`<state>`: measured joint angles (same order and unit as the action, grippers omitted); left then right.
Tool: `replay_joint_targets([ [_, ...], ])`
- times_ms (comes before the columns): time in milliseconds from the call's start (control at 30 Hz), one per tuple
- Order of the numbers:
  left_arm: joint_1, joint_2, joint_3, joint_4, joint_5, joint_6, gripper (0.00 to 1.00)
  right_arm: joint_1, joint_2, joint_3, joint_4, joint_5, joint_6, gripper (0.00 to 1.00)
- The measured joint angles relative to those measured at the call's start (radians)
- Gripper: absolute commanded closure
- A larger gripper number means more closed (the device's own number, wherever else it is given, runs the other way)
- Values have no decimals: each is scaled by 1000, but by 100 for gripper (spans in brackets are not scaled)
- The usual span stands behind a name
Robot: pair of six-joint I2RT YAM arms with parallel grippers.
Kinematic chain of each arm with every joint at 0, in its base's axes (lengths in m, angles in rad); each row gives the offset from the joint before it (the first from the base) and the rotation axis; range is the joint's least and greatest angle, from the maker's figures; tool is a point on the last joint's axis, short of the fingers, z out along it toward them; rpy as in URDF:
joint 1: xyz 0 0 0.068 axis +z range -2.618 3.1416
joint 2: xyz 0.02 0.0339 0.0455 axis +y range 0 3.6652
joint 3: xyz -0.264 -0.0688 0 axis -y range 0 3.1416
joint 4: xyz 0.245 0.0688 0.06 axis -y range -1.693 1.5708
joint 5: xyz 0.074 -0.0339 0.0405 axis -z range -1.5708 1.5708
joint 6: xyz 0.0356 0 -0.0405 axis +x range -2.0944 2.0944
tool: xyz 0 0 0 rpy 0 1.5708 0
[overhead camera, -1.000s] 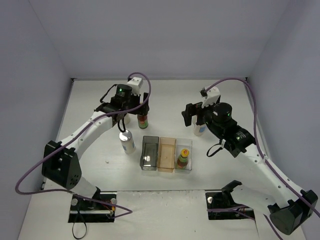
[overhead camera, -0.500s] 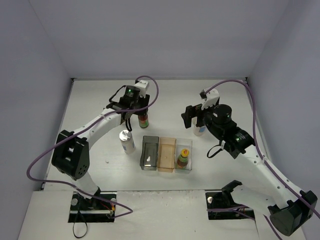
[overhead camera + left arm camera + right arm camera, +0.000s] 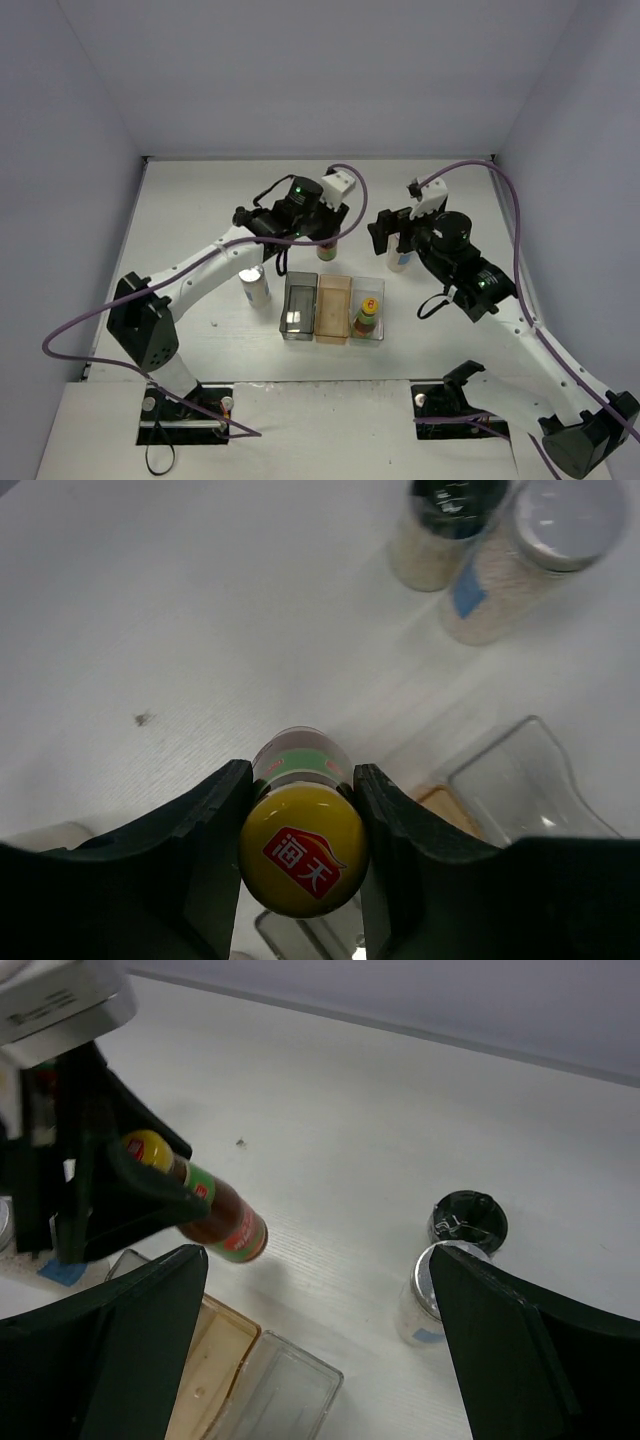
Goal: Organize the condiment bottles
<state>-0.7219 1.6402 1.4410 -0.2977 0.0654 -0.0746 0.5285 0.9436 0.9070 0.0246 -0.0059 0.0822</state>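
- Left tool closed on the neck of a dark bottle, yellow-red cap up.
- Change: a moment before, this bottle stood further toward the left edge, past the far-left corner of the grey bin. The arm had since swung it rightward. It hung over the middle of the worktop, just on the far side of the amber bin.
- Judged lifted: the right wrist view showed it tilted, with its shadow apart from its base.
- Meaning: pickup done, carry under way. The other dark bottle stood in the clear bin, so the held one likely belonged there, one bin further right.
- Right tool had barely shifted; fingers spread wide, gripping nothing, above a black-capped bottle and a silver-capped bottle standing together toward the right edge.
- A second silver-capped bottle stood just left of the grey bin.

Hard to make out:
- Six bottles counted; a second black-capped one mostly hidden behind the left arm.
- From above, the left arm hid most of the held bottle, and the right arm covered the pair beneath it.
- Left wrist view blurred at the pale bottles.
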Motion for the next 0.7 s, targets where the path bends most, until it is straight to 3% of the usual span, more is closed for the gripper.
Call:
replay_joint_targets([
  [367, -203, -94, 18, -12, 91, 12, 100, -82, -45, 40, -113, 185, 73, 0],
  [700, -296, -94, 3, -5, 137, 11, 100, -250, -57, 63, -177, 201, 121, 0],
])
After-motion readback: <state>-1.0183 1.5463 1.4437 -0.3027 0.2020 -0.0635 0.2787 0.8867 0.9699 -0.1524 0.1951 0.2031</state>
